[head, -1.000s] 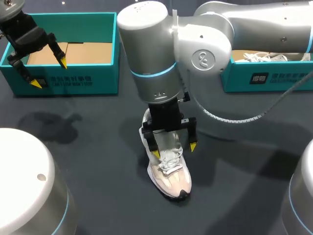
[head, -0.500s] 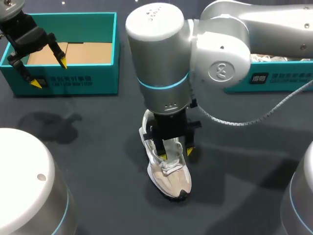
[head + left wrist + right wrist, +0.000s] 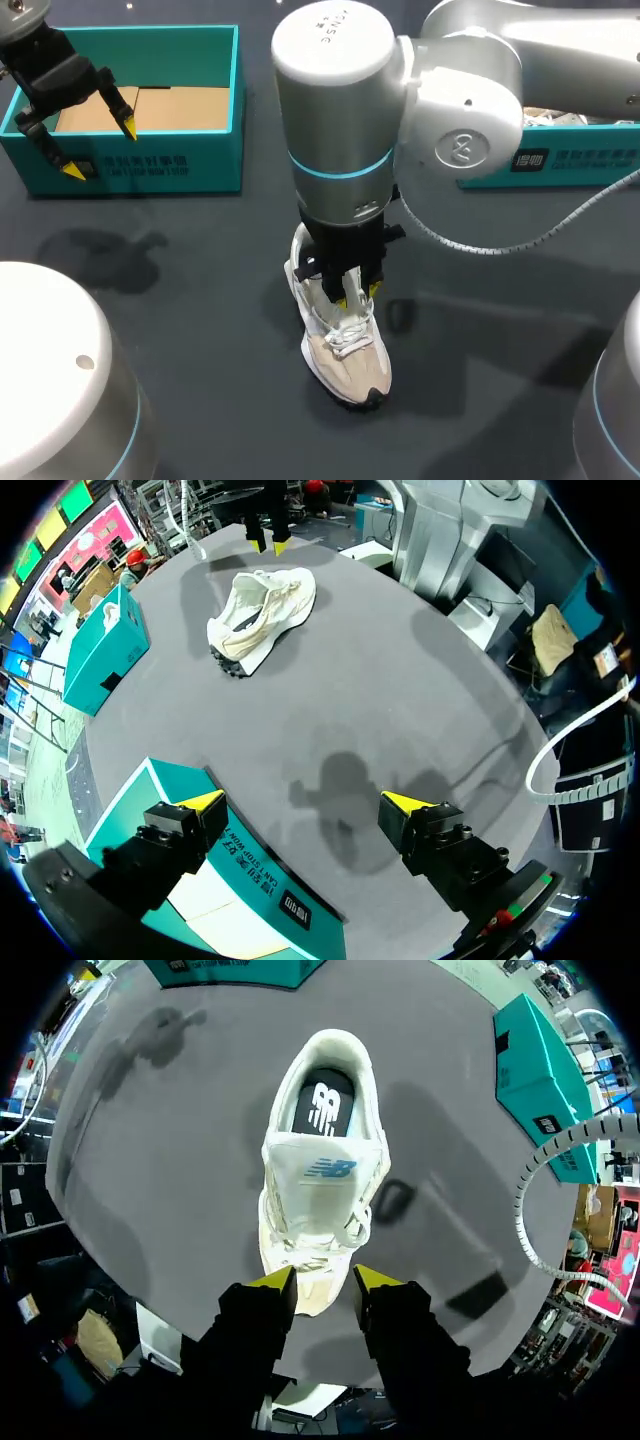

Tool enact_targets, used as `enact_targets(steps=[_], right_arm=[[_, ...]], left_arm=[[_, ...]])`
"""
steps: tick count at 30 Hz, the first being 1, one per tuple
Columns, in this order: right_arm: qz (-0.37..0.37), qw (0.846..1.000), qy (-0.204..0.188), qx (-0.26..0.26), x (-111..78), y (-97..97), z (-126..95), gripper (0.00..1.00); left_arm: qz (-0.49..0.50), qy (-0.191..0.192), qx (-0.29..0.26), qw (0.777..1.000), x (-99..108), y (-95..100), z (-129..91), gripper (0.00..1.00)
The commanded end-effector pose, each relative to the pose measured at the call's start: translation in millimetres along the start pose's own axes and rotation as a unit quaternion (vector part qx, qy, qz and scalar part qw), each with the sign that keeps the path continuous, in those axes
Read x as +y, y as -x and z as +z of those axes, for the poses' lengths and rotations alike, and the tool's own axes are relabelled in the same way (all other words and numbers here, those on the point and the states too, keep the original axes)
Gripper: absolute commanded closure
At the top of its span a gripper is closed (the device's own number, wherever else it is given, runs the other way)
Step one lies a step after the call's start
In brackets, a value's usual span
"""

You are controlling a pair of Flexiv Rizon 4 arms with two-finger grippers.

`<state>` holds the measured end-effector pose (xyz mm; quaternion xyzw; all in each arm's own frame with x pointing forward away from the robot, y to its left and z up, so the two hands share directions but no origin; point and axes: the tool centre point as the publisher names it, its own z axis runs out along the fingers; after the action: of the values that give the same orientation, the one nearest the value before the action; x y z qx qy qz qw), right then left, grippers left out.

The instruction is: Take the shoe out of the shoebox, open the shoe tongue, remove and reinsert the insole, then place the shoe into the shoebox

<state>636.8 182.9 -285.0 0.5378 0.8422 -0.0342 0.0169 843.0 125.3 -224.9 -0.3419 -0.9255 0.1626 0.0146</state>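
Shoe (image 3: 342, 350) seen upright on table (image 3: 200, 300), near middle, well apart from shoebox (image 3: 140, 165) at far left. Dark insole (image 3: 322, 1110) seen seated inside shoe. Right gripper (image 3: 357, 295) held just over laces, fingers drawn close with narrow gap kept, nothing clamped. Left gripper (image 3: 100, 150) held above shoebox front wall, fingers spread wide, nothing grasped.

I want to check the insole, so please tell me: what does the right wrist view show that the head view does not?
Only the right wrist view: the dark insole inside the shoe. Only the head view: the left gripper, open, over the shoebox. Both: the shoe, with the right gripper over its laces.
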Motion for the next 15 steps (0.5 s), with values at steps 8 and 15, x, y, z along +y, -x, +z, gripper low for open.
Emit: enact_targets(steps=[8,15], right_arm=[[-0.033,0.999,0.001,0.014,29.9,-3.8,14,0.64],[-0.033,0.999,0.001,0.032,38.8,-1.9,31,0.65]], left_arm=[[0.000,0.001,0.001,1.000,0,-0.1,-1,0.00],[0.000,0.001,0.001,1.000,0,-0.1,-1,0.00]])
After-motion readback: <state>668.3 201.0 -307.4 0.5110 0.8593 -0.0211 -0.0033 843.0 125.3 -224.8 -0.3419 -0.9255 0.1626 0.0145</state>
